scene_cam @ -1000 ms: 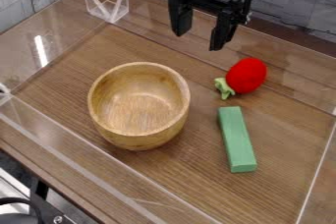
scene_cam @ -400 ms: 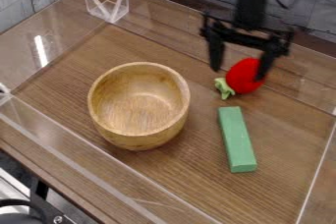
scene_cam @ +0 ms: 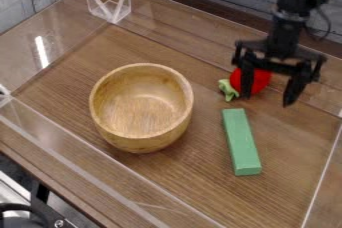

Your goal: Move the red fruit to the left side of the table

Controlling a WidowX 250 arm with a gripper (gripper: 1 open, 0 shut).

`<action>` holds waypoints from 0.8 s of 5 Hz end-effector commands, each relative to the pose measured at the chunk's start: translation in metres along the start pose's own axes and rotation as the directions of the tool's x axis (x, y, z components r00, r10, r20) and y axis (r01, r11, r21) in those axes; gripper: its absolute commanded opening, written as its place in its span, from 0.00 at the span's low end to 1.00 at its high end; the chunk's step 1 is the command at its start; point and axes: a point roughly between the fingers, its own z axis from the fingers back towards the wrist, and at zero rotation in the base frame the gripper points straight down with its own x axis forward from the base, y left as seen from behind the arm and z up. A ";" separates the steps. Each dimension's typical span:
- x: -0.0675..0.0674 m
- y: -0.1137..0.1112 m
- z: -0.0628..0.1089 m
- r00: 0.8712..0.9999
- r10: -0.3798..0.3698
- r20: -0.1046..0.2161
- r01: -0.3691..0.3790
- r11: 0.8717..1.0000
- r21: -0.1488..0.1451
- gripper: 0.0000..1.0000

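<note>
- Shifted rightward since earlier: gripper [scene_cam: 271, 90], mine, fingers spread wide.
- Toy strawberry [scene_cam: 250, 78]: one, between wooden bowl [scene_cam: 100, 108] and tabletop's [scene_cam: 114, 177] right side, ungripped.
- Step: approach; next, likely align, then close.

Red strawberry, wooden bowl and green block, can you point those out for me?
Red strawberry [scene_cam: 243, 80]: camera view, on its exposed red side.
Wooden bowl [scene_cam: 140, 109]: camera view, on its inside bottom.
Green block [scene_cam: 241, 142]: camera view, middle of its top face.

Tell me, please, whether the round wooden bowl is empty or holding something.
Empty: the round wooden bowl shows bare wood inside, nothing in it.
</note>
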 end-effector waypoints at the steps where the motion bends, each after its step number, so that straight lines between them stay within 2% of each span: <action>1: 0.025 -0.004 0.008 0.998 0.020 0.058 -0.018 0.999 -0.028 1.00; 3: 0.052 0.008 -0.005 0.996 0.074 0.054 -0.073 0.997 -0.011 1.00; 4: 0.054 0.015 -0.006 0.997 0.065 0.049 -0.065 0.998 -0.004 1.00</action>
